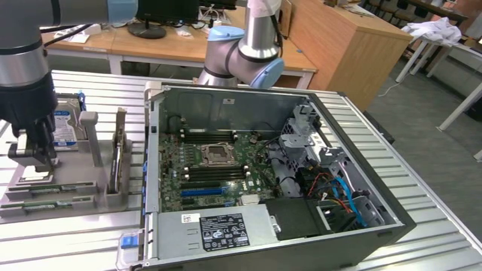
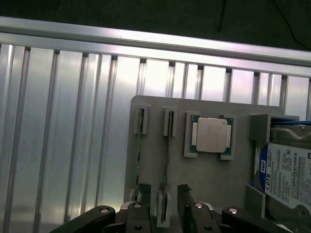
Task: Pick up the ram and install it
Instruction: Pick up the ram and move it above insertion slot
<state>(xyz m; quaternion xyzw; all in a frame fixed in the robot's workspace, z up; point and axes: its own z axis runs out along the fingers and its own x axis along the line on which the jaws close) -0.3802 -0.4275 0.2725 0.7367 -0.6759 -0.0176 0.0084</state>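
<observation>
At the exterior view's left, on the slatted counter [image 2: 63, 126], a grey holder [image 2: 209, 179] carries two green sticks standing on edge. The hand [image 2: 163, 194] sits low over it with its fingers apart, one on each side of the ram [image 2: 167, 155], the stick nearer the processor [image 2: 210, 136]. The second stick [image 2: 139, 155] is just beside it.

The step in hand looks like the grasp. To do it well, I judge the fingers should sit square to the board's length and close on its flat faces, clear of the neighbouring stick and the holder's end brackets.

The arm [image 1: 26, 68] hangs upright, wrist pointing straight down at the holder. To the right lies the open computer case [image 1: 391, 223], with its memory slots [image 1: 207, 135] beside the socket.
</observation>
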